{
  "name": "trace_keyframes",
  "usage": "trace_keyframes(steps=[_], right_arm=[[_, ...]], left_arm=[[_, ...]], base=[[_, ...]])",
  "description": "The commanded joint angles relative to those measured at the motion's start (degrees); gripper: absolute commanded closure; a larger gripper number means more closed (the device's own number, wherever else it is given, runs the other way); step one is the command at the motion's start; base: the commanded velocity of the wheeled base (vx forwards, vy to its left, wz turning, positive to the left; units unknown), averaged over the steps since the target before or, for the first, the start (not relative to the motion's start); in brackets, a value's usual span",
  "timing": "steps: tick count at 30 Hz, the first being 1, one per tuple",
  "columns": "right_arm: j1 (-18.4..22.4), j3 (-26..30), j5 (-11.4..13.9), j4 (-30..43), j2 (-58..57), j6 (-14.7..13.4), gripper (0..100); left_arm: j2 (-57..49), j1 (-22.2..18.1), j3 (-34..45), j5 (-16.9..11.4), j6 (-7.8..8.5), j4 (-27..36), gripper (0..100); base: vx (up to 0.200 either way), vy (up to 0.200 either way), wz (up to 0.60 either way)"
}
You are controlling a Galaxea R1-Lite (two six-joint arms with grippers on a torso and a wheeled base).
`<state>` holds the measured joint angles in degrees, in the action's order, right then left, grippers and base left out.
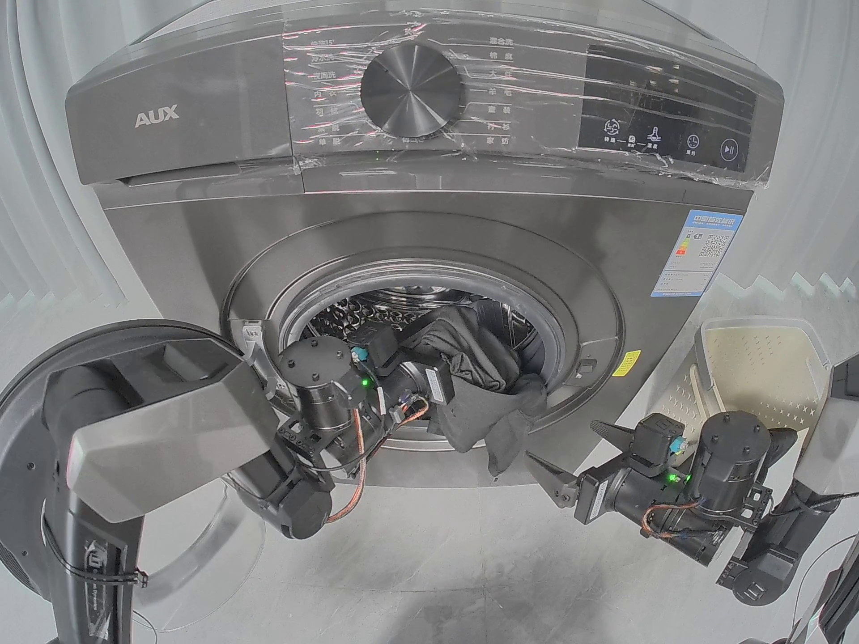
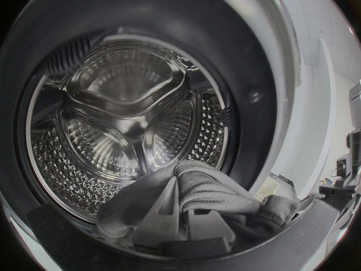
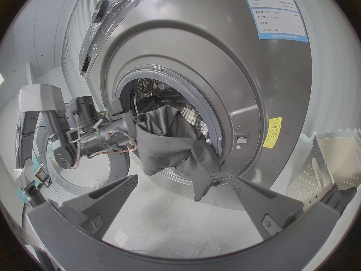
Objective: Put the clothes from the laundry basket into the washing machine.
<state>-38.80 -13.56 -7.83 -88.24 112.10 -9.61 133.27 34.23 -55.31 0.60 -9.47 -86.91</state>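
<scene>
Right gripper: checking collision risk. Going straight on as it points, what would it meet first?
Probably the dark garment hanging out of the washing machine; the right gripper points at its lower end, though depth is unclear.

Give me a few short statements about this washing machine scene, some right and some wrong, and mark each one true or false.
1. The washing machine has its door open. True.
2. The dark grey garment is fully inside the machine. False: part of it hangs out over the lower rim of the opening.
3. The right end effector grips the garment. False: it is open and apart from the garment, in front of the machine. The left end effector holds the garment at the opening.
4. The laundry basket stands on the robot's right of the machine. True.
</scene>
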Motion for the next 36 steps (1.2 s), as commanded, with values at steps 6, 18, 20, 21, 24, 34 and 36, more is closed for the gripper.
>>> trace_keyframes(steps=[6, 18, 20, 21, 24, 34, 36], right_arm=[[-0.13, -0.07, 0.09, -0.01, 1.1, -0.33, 0], [-0.22, -0.15, 0.09, -0.01, 1.54, -0.41, 0], [-0.22, -0.15, 0.09, -0.01, 1.54, -0.41, 0], [-0.22, -0.15, 0.09, -0.01, 1.54, -0.41, 0], [-0.31, -0.24, 0.09, -0.01, 1.54, -0.41, 0], [-0.22, -0.24, 0.09, -0.01, 1.8, -0.41, 0], [-0.22, -0.33, 0.09, -0.01, 1.8, -0.33, 0]], left_arm=[[10.17, -3.21, -11.84, 0.46, 0.07, 6.57, 100], [12.54, -5.84, -24.85, 1.6, 0.77, 19.23, 100], [13.77, -6.72, -28.98, 3.01, 1.65, 20.29, 100], [14.3, -7.07, -30.74, 3.89, 2.18, 20.64, 100], [15.79, -7.51, -35.48, 5.64, 2.62, 21.69, 100], [15.88, -7.42, -37.24, 6.43, 2.62, 22.66, 100], [15.71, -7.42, -36.98, 6.43, 2.44, 22.66, 100]], base=[[0.0, 0.0, 0.0], [0.0, 0.0, 0.0], [0.0, 0.0, 0.0], [0.0, 0.0, 0.0], [0.0, 0.0, 0.0], [0.0, 0.0, 0.0], [0.0, 0.0, 0.0]])
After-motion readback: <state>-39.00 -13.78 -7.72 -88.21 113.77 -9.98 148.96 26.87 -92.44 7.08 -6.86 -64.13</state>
